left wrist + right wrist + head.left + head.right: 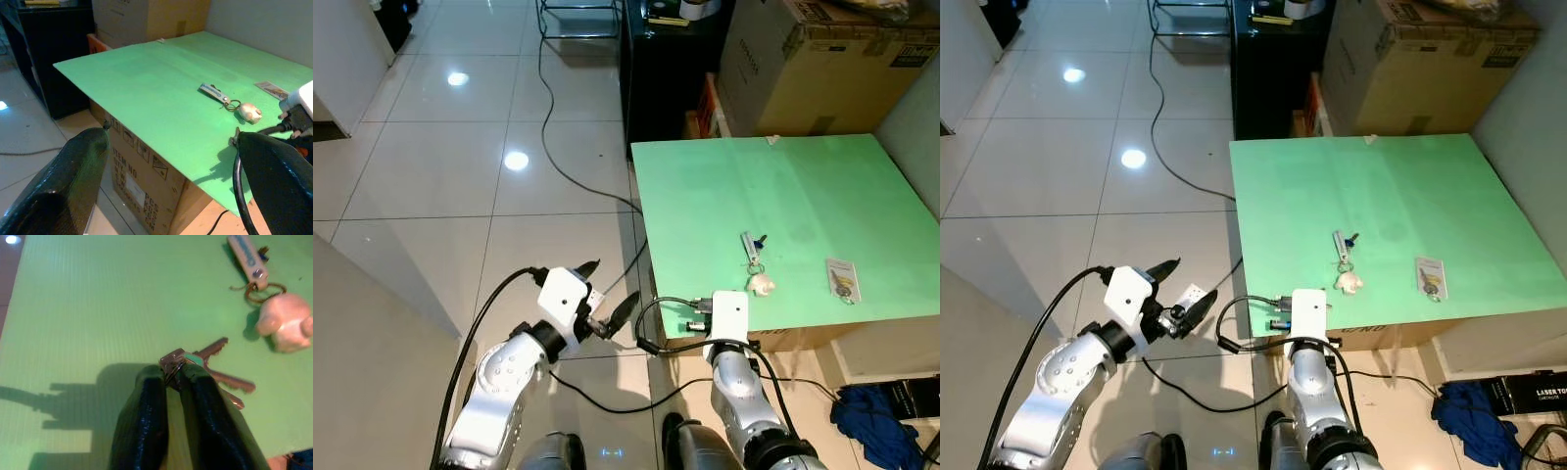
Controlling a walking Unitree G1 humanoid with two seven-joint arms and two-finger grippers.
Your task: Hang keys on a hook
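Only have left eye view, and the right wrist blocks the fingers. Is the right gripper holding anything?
Observer: Yes. In the right wrist view, the right gripper is shut on the keys, pinching them at the ring.
Operator: Lifted, or on the table?
Observer: Lifted. The blades fan out low over the green table.
Operator: Is the other keychain in the way?
Observer: No. The figurine keychain lies apart from the fingers, beyond them.
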